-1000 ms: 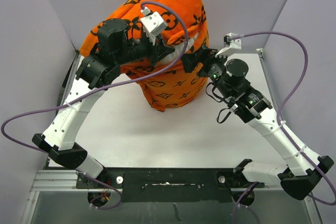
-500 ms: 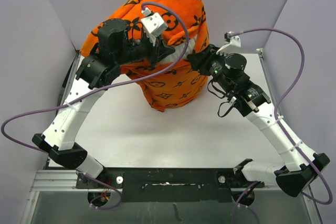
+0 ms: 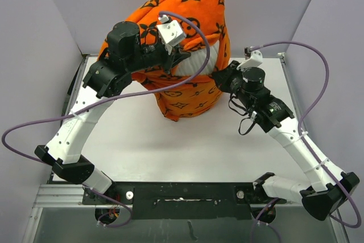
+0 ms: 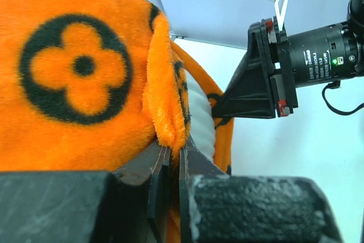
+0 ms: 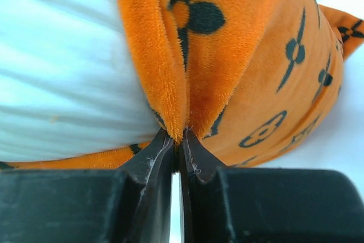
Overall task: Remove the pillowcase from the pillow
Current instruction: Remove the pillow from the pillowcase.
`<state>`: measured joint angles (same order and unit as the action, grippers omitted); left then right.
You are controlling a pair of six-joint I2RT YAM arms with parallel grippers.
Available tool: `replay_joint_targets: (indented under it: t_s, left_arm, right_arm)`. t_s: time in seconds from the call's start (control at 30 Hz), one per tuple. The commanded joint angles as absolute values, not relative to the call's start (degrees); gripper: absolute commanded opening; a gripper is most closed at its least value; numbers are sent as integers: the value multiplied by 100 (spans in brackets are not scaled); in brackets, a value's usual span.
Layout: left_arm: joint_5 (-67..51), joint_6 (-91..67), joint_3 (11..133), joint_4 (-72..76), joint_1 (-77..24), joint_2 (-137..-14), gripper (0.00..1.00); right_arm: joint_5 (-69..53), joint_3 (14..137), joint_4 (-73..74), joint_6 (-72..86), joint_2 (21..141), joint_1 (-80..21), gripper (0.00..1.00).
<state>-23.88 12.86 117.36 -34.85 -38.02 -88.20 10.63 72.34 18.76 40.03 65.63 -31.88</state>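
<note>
Pillowcase [image 3: 190, 92] stands bunched at far side of table [image 3: 142, 138], pillow [image 3: 196, 64] white in its opening. Left gripper [image 4: 170, 155] pinches one hem edge, right gripper [image 5: 177, 139] the opposite (both clamped on fabric).

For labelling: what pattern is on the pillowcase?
The pillowcase is orange with black flower and diamond motifs; clearest in top external.

— Where is the pillowcase [image 3: 187, 9] placed?
— It is stood at the middle of the desk's [image 3: 131, 135] far edge. The pillow [image 3: 196, 64] is kept inside it, bared toward the near edge.
— And the grippers?
— The left gripper [image 3: 181, 55] is clamped on the hem left of the opening, the right gripper [image 3: 217, 74] on its right.
</note>
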Motion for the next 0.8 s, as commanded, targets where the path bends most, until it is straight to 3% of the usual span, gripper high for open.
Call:
replay_joint_targets:
  t_s: [0.0,0.4,0.6,0.77]
  left_arm:
    - [-2104,1993,11870,-2440,-3789,-8064,0]
    - [-963,2764,11030,-603,-3784,-7557,0]
    - [-850,2637,11043,-588,-3795,-7505,0]
    - [-1613,1856,11665,-1946,-3788,-7790,0]
  right_arm:
    - [1870,6687,2666,4035,6424,-2944,4]
    - [1791,5194,2983,4210,6007,-2468,0]
    - [1552,5129,3364,4085,5659,-2028,0]
    - [1170,5799,3032,3287,5179,-1957,14]
